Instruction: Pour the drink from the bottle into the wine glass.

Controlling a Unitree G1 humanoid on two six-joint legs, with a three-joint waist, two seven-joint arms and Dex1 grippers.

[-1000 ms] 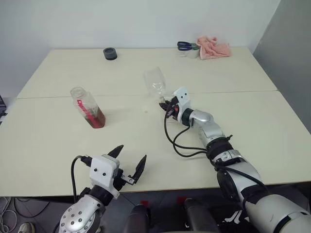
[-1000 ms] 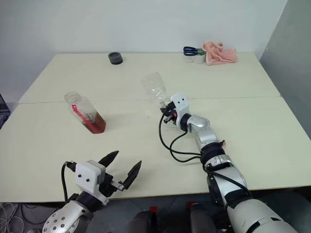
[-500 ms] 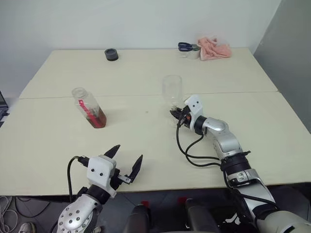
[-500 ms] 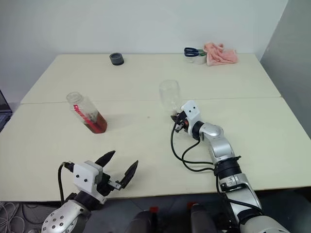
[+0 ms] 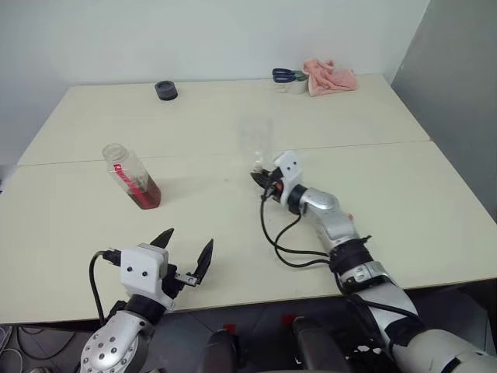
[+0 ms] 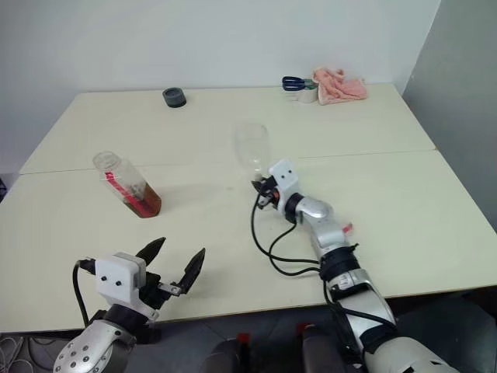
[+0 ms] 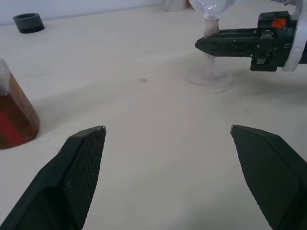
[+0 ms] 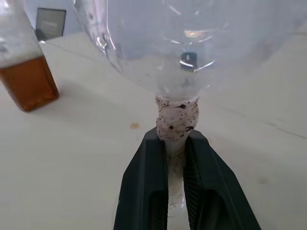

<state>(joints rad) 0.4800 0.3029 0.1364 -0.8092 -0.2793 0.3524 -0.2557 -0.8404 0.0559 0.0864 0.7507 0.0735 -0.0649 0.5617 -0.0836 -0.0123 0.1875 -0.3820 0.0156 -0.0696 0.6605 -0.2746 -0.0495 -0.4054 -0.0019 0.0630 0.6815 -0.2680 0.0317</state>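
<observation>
The wine glass (image 6: pixel 252 148) is hard to make out in the head views: its clear bowl reads as a faint smear against the pale desk (image 6: pixel 404 202), and its rim cannot be traced. In the right wrist view the bowl is cut off by the picture edge, and the foot is hidden behind the end effector's fingers. In the left wrist view the bowl is again cut off, but the round foot is seen held above the desk.

The glass is being moved in the air above the middle of the desk, upright. Its stem is wrapped in a whitish, speckled band just under the bowl. The bowl looks empty.

The right end effector (image 8: pixel 175 143) is clamped on the stem, its two black fingers pressed against it from either side.

The bottle (image 5: pixel 130 176) stands on the left part of the desk, well apart from the glass, tilted in appearance, cap off, with a red label strip. The drink (image 8: pixel 29 81), reddish-brown and translucent, fills only its lower part.

The left end effector (image 5: pixel 184 256) hovers over the near desk edge, fingers spread wide apart, holding nothing.
</observation>
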